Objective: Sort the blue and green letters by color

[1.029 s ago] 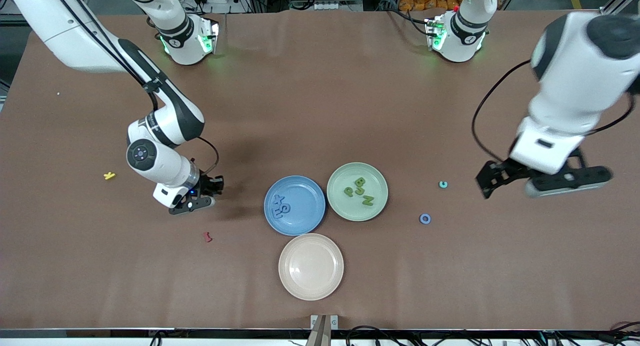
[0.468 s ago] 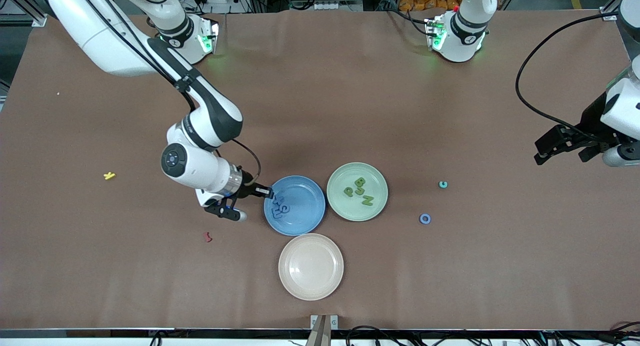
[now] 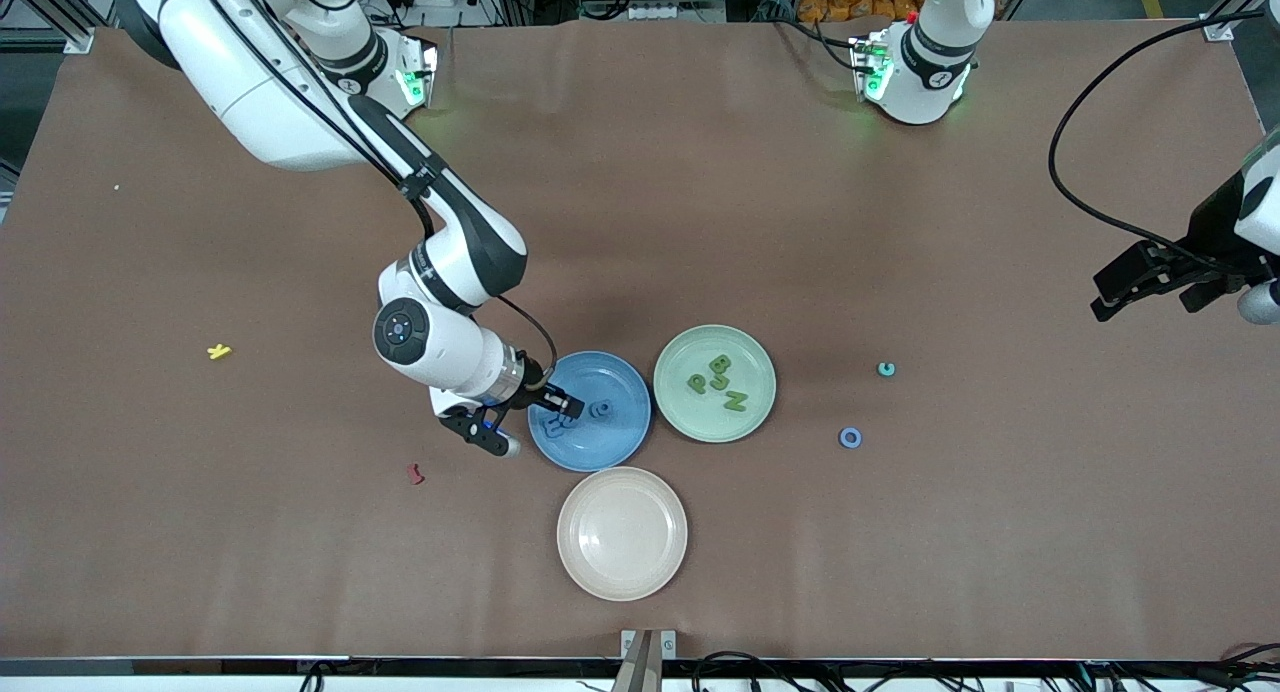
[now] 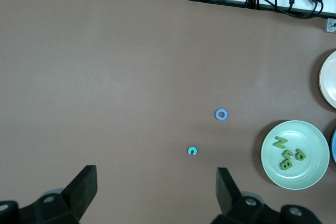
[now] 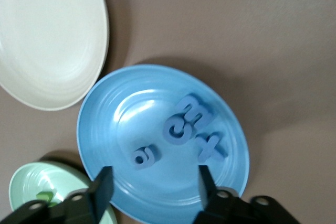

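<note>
The blue plate (image 3: 610, 442), green plate (image 3: 714, 383) and cream plate (image 3: 622, 533) cluster rim to rim mid-table, with bare brown table (image 3: 640, 212) around them. The right gripper (image 3: 535, 420), jaws wide and empty, hangs over the blue plate's 9 o'clock rim; blue letters (image 5: 186, 127) lie in it, green letters (image 3: 720, 382) in the green plate. The left gripper (image 4: 157, 192), jaws wide, waits over the left arm's end, partly cut off at the front view's edge; a blue ring (image 3: 850, 437) and teal piece (image 3: 886, 369) lie loose.

The right gripper (image 3: 540, 412) hides part of the blue letters (image 3: 556, 424); the left arm (image 3: 1240, 242) is cut off at the desk's edge.
</note>
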Available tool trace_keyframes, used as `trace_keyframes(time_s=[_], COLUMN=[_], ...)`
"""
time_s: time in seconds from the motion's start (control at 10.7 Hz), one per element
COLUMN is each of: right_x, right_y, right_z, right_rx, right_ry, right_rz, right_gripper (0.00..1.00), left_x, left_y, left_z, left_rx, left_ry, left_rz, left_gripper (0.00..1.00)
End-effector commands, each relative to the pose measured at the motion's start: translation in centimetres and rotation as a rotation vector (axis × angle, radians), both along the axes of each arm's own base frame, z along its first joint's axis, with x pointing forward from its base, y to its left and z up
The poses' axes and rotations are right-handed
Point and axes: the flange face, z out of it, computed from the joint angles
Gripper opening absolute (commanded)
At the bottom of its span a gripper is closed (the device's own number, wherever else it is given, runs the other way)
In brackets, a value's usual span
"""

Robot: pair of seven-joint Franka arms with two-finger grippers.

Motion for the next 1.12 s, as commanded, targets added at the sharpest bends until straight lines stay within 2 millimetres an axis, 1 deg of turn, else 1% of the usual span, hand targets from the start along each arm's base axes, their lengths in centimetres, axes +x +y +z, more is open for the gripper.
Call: trace_keyframes(time_s=[0.0, 0.09, 0.19, 0.28, 0.37, 0.47, 0.56, 0.75, 0.94, 1.03], right_x=[1.2, 1.0, 1.4, 1.2, 0.8, 0.2, -0.5, -3.4, -5.7, -6.5], right_y=[-2.9, -4.4, -7.9, -10.3, -14.1, -16.8, -18.8, -20.9, -25.7, -26.8], right_z=[-0.7, -0.2, -0.6, 0.3, 0.5, 1.1, 2.1, 4.2, 7.1, 8.5], right_rx=[-0.097, -0.177, -0.241, -0.268, -0.312, -0.341, -0.357, -0.37, -0.37, -0.374], right_ry=[0.013, 0.024, 0.078, 0.084, 0.076, 0.068, 0.052, 0.013, -0.01, -0.022], right_rz=[0.038, 0.132, 0.166, 0.239, 0.303, 0.369, 0.411, 0.456, 0.539, 0.544], right_gripper=[1.0, 1.0, 1.0, 1.0, 1.0, 1.0, 1.0, 1.0, 1.0, 1.0], left_x=[-1.0, -0.9, -1.0, -1.2, -1.3, -1.4, -1.5, -1.6, -1.6, -1.6], left_y=[0.3, 0.3, 0.4, 0.6, 0.8, 1.2, 1.2, 1.0, 1.2, 1.3], left_z=[0.4, 0.3, 0.4, 0.6, 0.5, 0.5, 0.7, 0.9, 0.9, 0.9], left_rx=[-0.014, -0.007, -0.001, 0.0, 0.001, -0.003, -0.003, -0.002, 0.001, 0.004], left_ry=[0.022, 0.025, 0.025, 0.025, 0.038, 0.043, 0.042, 0.037, 0.037, 0.037], left_rz=[-0.003, -0.011, -0.011, -0.008, -0.005, 0.003, 0.003, 0.0, 0.001, 0.003], left_gripper=[1.0, 1.0, 1.0, 1.0, 1.0, 1.0, 1.0, 1.0, 1.0, 1.0])
